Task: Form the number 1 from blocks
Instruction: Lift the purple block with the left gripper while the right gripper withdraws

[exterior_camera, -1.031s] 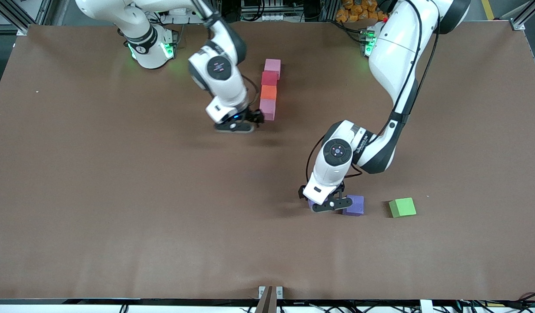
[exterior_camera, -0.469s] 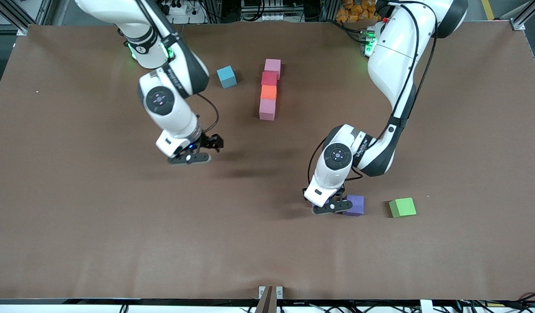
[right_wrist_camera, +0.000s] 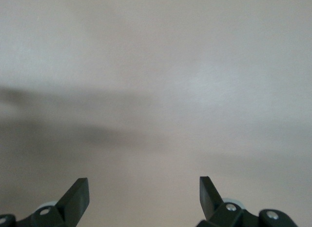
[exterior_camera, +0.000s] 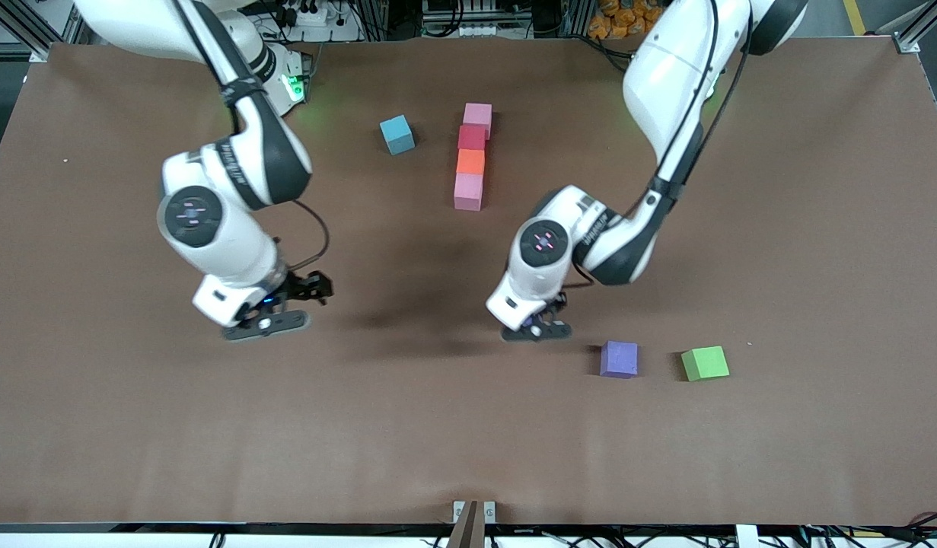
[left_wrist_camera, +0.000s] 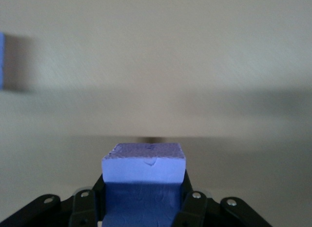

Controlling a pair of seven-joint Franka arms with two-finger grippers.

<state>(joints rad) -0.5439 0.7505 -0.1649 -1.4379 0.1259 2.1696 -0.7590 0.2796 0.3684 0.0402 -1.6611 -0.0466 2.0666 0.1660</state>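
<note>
Four blocks lie in a touching column mid-table: pink (exterior_camera: pixel 477 116) farthest from the front camera, then red (exterior_camera: pixel 472 137), orange (exterior_camera: pixel 470 161) and a second pink (exterior_camera: pixel 468 191) nearest. My left gripper (exterior_camera: pixel 533 327) hangs low over bare table between that column and a purple block (exterior_camera: pixel 619 358) resting on the table. It is shut on another purple block (left_wrist_camera: pixel 144 171), gripped on both sides by its fingers (left_wrist_camera: pixel 187 200). My right gripper (exterior_camera: pixel 282 310) is open over bare table toward the right arm's end; in the right wrist view nothing lies between its fingertips (right_wrist_camera: pixel 80 193).
A green block (exterior_camera: pixel 705 362) sits beside the resting purple one, toward the left arm's end. A blue block (exterior_camera: pixel 396 134) lies beside the column, toward the right arm's end. The brown table (exterior_camera: pixel 133 426) stretches wide nearer the front camera.
My left gripper closed on one of two adjacent purple blocks, lifted it and carried it toward the column. My right gripper left the column's near end and swung toward the right arm's end, uncovering the blue block.
</note>
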